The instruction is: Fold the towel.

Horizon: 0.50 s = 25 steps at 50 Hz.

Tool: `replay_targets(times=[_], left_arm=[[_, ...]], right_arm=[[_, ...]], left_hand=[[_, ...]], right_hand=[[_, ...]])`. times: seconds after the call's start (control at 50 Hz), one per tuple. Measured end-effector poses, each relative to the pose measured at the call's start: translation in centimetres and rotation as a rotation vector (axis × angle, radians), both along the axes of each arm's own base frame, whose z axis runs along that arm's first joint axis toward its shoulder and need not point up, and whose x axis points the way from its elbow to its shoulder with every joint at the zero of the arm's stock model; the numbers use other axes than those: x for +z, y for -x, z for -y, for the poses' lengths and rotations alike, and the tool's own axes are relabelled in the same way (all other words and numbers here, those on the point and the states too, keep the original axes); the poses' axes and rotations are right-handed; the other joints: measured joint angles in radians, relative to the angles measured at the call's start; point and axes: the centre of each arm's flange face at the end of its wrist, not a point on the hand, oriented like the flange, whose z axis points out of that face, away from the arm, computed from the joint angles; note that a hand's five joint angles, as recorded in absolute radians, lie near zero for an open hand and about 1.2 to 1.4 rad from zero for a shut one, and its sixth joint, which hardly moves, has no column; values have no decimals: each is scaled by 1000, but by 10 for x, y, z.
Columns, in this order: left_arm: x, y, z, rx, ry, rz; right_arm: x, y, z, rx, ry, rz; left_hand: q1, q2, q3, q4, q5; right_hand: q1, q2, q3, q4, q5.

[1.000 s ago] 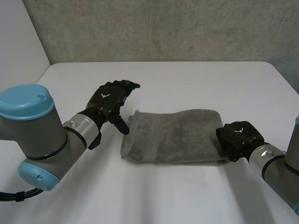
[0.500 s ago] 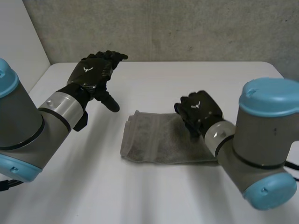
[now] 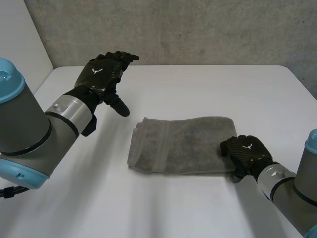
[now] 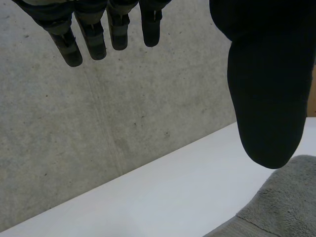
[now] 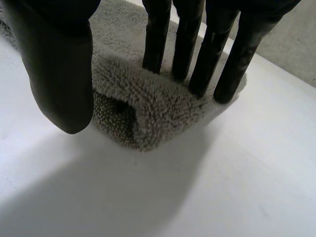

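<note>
The grey towel (image 3: 178, 144) lies folded into a long strip in the middle of the white table (image 3: 208, 84). My left hand (image 3: 101, 79) hovers open above the table, up and to the left of the towel's left end, fingers straight and thumb spread. In the left wrist view that thumb (image 4: 266, 98) hangs over a corner of the towel (image 4: 284, 202). My right hand (image 3: 245, 151) is at the towel's near right corner. Its straight fingers (image 5: 187, 44) rest on top of the folded towel (image 5: 148, 113), with the thumb (image 5: 59, 64) in front of the fold, apart from it.
A concrete wall (image 3: 173, 29) runs behind the table's far edge. Bare tabletop lies on all sides of the towel. My left arm (image 3: 29, 134) fills the near left side of the head view.
The left hand lifted off the towel's left end, up and to the left. The right hand swung over the towel's middle, then came back to its near right corner.
</note>
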Motion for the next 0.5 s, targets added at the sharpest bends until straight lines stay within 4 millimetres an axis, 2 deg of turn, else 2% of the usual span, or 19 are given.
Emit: replay_targets(times=[0.02,0.06,0.1,0.18,0.26,0.32,0.36,0.38,0.44,0.48,0.5], left_arm=[[0,0,0,0,-1,0],[-1,0,0,0,-2,1],[-1,0,0,0,-3,2],[0,-1,-1,0,0,0],[4,-1,0,3,9,-5],[8,-2,0,5,18,-11],[14,-2,0,7,33,-18],[15,-2,0,7,37,-20],[25,-4,0,11,63,-32],[33,-6,-1,15,84,-41],[35,-7,-1,16,89,-44]], right_arm=[[-1,0,1,-2,-1,3],[-2,0,4,-10,9,11],[-2,0,8,-19,28,14],[7,1,19,-41,98,8],[26,-5,31,-37,205,-40],[47,-29,29,45,313,-119],[61,-58,18,150,398,-194],[63,-64,15,175,414,-211],[70,-103,-8,329,504,-325],[66,-131,-30,457,561,-418],[64,-138,-36,493,575,-443]], left_hand=[[0,0,0,0,0],[0,0,0,0,0],[0,0,0,0,0],[0,0,0,0,0],[0,0,0,0,0],[0,0,0,0,0],[0,0,0,0,0],[0,0,0,0,0],[0,0,0,0,0],[0,0,0,0,0],[0,0,0,0,0]], right_hand=[[93,99,113,114,109],[428,434,436,453,425],[557,545,586,592,575],[568,550,616,616,595],[570,550,616,616,595],[571,550,616,616,600],[572,550,616,616,600],[572,550,616,616,600],[572,560,616,616,600],[572,562,616,616,600],[572,564,616,616,600]])
